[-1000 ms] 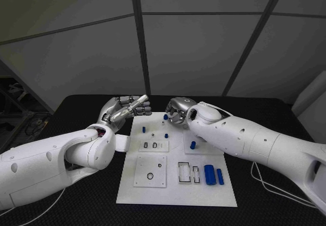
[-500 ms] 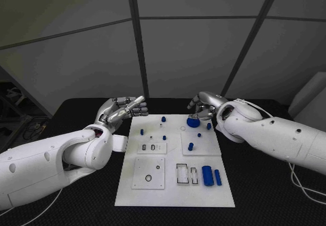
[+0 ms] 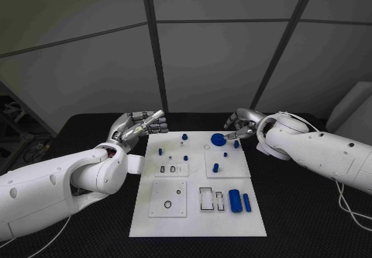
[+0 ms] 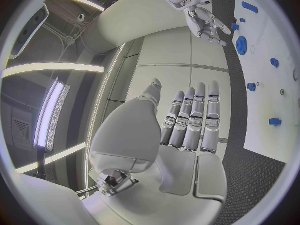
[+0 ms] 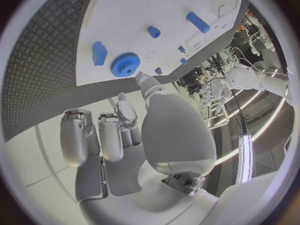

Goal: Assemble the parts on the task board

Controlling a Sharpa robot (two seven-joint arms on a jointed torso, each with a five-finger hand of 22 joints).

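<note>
Blue toothed gear [image 3: 219, 140] | round, flat | on white task board [image 3: 198, 220]

Right hand [image 3: 242, 128] now off the blue gear [image 3: 219, 140], lifted back from the task board [image 3: 198, 220]

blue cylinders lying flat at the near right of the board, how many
2: a thick blue cylinder and a thinner blue cylinder lie side by side on the task board, right of the rectangular slots. None looks hidden.
</note>
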